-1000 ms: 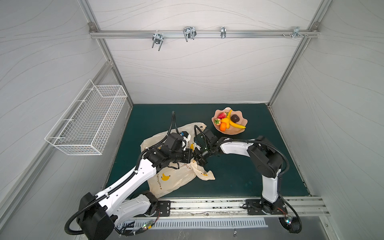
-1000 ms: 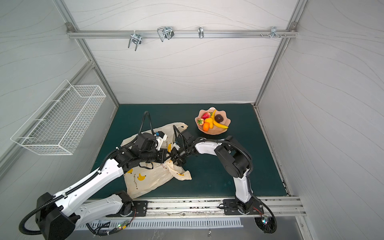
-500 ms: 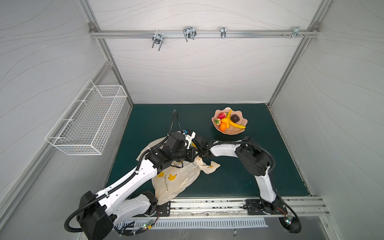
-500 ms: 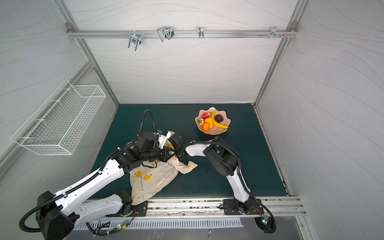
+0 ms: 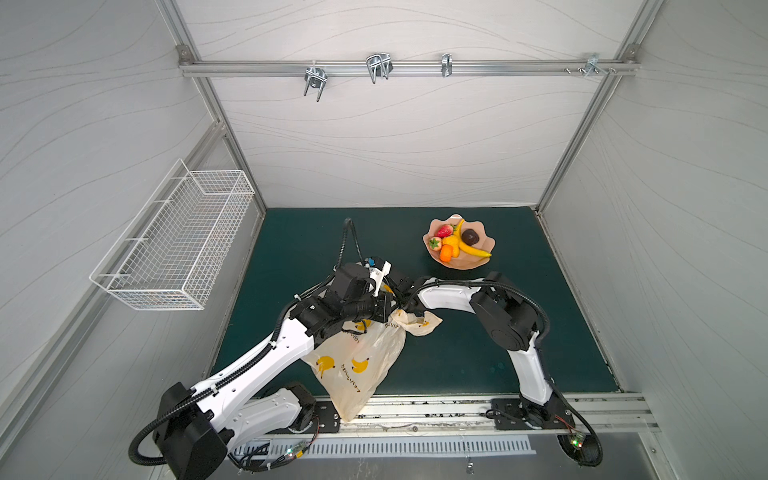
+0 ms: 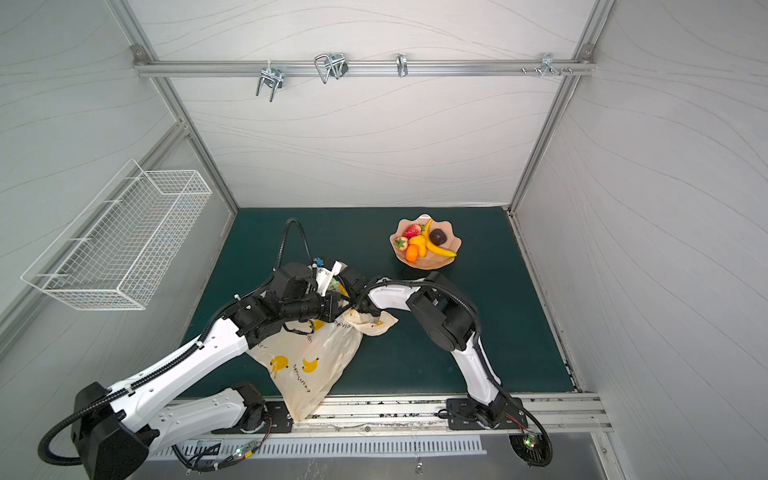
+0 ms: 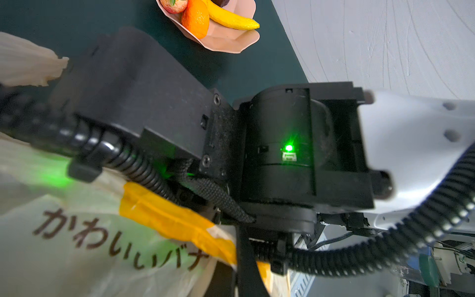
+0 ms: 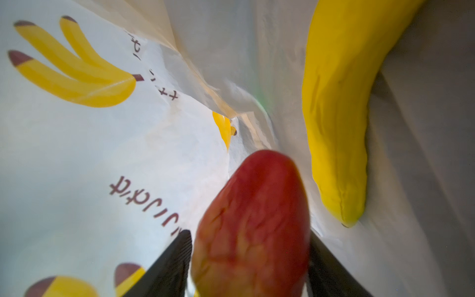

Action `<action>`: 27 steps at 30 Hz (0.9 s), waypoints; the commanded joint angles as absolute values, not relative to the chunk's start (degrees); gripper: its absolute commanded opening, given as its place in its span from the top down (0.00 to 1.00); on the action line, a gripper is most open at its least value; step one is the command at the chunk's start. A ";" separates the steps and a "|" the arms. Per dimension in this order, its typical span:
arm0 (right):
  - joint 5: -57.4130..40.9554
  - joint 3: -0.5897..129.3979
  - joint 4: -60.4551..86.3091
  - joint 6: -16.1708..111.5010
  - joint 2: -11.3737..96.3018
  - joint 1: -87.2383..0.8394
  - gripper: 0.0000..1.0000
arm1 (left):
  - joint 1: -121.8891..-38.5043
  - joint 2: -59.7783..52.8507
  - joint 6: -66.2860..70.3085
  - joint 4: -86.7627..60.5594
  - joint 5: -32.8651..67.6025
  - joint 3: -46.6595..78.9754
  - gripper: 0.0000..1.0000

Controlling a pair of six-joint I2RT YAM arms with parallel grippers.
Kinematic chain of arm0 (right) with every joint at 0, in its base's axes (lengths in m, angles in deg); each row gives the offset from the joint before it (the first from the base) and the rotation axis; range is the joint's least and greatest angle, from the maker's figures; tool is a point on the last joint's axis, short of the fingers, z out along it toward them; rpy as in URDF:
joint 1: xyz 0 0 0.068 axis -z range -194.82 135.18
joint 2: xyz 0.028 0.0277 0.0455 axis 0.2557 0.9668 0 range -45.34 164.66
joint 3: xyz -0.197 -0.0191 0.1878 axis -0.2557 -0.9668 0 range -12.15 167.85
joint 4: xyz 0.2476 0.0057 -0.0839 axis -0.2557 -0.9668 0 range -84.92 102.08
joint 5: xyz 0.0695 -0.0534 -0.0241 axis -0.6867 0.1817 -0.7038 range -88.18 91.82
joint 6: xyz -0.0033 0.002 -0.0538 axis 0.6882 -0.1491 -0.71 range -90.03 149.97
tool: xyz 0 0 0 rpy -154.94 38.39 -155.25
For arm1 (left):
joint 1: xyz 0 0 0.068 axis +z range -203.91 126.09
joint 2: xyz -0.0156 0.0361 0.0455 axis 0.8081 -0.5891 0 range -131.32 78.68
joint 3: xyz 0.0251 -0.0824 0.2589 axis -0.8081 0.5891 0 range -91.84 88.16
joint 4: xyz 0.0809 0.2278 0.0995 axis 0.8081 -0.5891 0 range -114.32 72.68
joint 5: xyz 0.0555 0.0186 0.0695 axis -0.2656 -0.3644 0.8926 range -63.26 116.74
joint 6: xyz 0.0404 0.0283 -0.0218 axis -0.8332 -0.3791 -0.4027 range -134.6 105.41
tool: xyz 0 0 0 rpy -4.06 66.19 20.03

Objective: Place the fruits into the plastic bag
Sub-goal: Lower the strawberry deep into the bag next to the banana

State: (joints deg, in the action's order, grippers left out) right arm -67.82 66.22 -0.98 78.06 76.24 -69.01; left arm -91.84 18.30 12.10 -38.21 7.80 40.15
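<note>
red fruit [image 8: 252, 226] inside plastic bag [image 8: 77, 154], beside banana [image 8: 336, 115]

Cream bag [image 5: 357, 365], yellow banana prints; pink dish [image 5: 461, 264]; green mat [image 5: 457, 361].

Top views: high overhead, side by side, tilted down toward 12 o'clock; nearly same whole-scene coverage, dish [image 5: 461, 262] at 1 o'clock on mat [image 5: 478, 361]. Left wrist: close on right arm [image 7: 411, 144], dish shared beyond. Right wrist: very near, inside bag [image 8: 90, 144].
</note>
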 commanded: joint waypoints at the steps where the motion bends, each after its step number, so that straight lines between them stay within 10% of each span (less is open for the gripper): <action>1: -67.81 65.66 -3.19 76.24 75.14 -67.80 0.21 | -92.05 18.65 11.60 -35.78 7.75 38.85 1.00; 11: -63.38 60.76 13.75 87.69 72.01 -63.53 0.03 | -92.00 14.24 8.98 -36.13 7.41 34.78 1.00; 27: -41.95 50.12 24.44 97.64 64.14 -55.38 0.01 | -91.96 2.64 -2.74 -45.19 9.97 21.44 1.00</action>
